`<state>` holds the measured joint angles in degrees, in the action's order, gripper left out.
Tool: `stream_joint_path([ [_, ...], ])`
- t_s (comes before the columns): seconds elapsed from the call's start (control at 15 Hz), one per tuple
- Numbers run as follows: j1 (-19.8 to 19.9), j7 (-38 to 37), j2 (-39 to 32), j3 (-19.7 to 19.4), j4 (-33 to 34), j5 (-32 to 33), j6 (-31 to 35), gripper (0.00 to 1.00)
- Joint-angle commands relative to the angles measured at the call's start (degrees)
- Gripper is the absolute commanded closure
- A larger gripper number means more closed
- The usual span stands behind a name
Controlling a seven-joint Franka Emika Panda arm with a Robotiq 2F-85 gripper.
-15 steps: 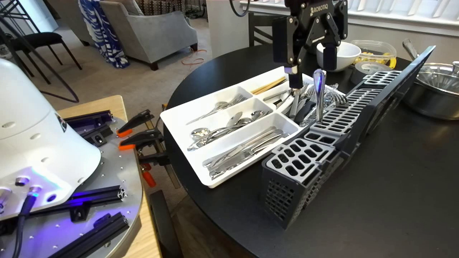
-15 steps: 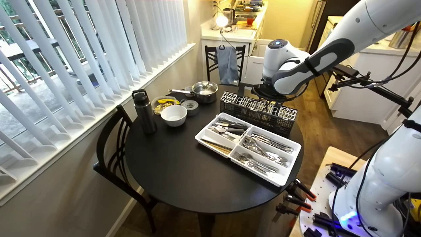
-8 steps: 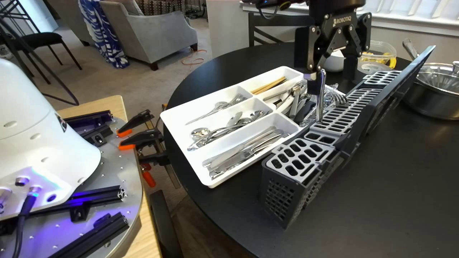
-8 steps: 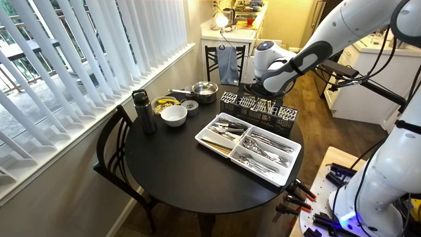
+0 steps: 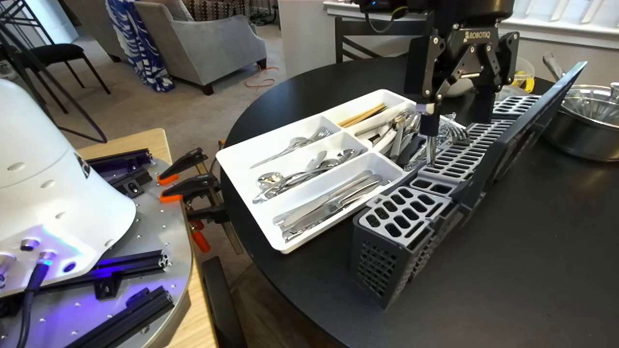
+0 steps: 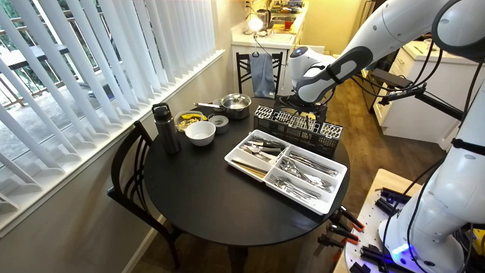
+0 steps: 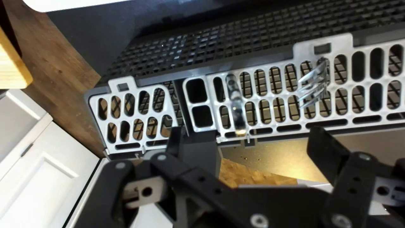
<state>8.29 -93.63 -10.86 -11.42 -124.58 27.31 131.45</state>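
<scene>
My gripper (image 5: 456, 122) hangs open above the dark cutlery basket (image 5: 382, 266), its fingers wide apart with nothing between them. In the wrist view the gripper (image 7: 248, 139) spans part of the basket's grey slotted top (image 7: 208, 104). One shiny utensil handle (image 7: 235, 104) stands upright in a slot, between the jaws as seen from the wrist but apart from them. From an exterior view, one finger covers the upper part of that handle (image 5: 431, 152). A fork (image 7: 314, 84) stands tines up farther along the basket. Beside the basket lies a white tray (image 5: 237, 157) of sorted cutlery.
A raised dark flap (image 5: 522, 130) runs along the basket's side. Elsewhere on the round black table (image 6: 197, 197) stand a white bowl (image 6: 201, 133), a tape roll (image 6: 219, 123), a food container (image 6: 189, 119), a lidded pot (image 6: 237, 108) and a dark bottle (image 6: 166, 131).
My gripper has moved from over the tray's edge to over the basket, sinking a little and passing in front of the upright handle. It stays open; cutlery, tray and basket have not moved.
</scene>
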Motion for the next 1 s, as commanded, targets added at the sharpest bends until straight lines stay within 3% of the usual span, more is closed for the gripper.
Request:
stream_joint_path([
  [0.0,-0.9,1.3,2.4,-0.5,-1.9,-1.5,-2.0,0.0],
  [0.67,-0.8,2.9,6.2,0.4,-6.7,-4.9,0.5,0.0],
  [0.73,-0.7,2.7,6.5,0.5,-6.9,-5.5,0.5,0.25],
  [0.8,-0.7,2.8,6.9,0.4,-7.2,-5.6,0.7,0.26],
  [0.93,-0.7,2.9,7.6,0.5,-7.9,-6.0,0.9,0.4],
])
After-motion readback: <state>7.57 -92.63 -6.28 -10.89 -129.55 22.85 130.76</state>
